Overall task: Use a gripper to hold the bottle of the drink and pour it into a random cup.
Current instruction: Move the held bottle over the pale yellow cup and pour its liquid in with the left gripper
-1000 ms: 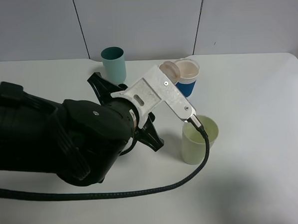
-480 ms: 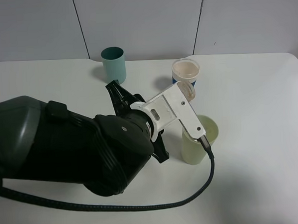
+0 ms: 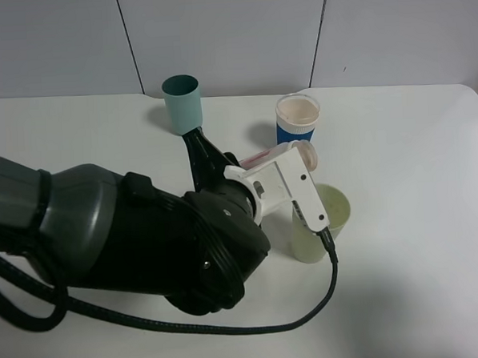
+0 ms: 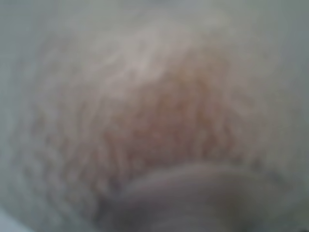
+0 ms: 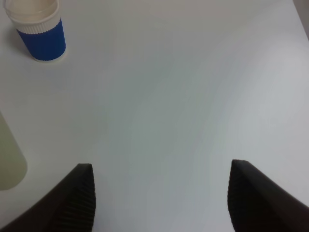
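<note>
My L gripper (image 3: 250, 166) was clamped on the bottle (image 3: 290, 153), mouth tipped by the cup (image 3: 323, 223). Needed slow wrist roll, mouth w/in cup rim. R gripper (image 5: 160, 166) fingers apart.

Over the last second the left arm (image 3: 146, 240) has swung lower and nearer the high camera. Its black bulk now covers more of the near left of the desk (image 3: 417, 218). The left hand (image 3: 290, 167) has come down and to the right with it. A second ago it lay across the white cup with the blue sleeve (image 3: 298, 121), and half a second ago it was just below that cup. Now it overlaps the left rim of the yellowish-green cup (image 3: 313, 241), and the white cup shows whole. The bottle (image 3: 303, 153) has travelled along in the hand, and its round neck now sits by the green cup's far edge. A strip of its red label has come into sight. The hand has also rolled, so its white plate looks narrower.
</note>
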Robot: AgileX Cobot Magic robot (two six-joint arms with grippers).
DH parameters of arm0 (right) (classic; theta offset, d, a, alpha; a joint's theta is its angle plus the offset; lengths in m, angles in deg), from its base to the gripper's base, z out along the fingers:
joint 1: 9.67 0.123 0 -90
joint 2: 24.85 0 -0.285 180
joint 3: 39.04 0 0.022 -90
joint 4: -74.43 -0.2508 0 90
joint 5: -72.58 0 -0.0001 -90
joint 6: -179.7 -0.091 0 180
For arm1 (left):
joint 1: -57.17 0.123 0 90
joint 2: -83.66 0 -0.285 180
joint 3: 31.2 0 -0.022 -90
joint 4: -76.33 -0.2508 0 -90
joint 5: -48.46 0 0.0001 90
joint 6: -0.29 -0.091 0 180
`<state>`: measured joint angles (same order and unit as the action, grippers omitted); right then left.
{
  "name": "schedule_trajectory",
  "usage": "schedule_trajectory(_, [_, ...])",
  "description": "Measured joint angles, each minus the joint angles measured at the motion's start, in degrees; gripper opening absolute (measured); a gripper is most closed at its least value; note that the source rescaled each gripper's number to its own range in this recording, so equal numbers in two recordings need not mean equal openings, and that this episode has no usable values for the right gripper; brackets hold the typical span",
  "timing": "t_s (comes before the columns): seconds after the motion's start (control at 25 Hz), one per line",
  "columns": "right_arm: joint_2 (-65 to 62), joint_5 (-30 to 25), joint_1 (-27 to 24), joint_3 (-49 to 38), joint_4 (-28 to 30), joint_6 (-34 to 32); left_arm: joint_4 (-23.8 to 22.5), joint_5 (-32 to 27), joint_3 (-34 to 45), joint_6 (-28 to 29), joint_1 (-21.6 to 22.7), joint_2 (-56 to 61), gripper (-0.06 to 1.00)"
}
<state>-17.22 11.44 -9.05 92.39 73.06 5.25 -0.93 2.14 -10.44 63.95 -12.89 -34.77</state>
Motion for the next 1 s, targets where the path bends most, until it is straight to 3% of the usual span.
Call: schedule_trajectory(1.0, [0.0, 0.0, 0.0, 0.0, 0.0, 0.0, 0.6, -6.4, -3.7, -15.1, -1.3, -3.3, 0.01])
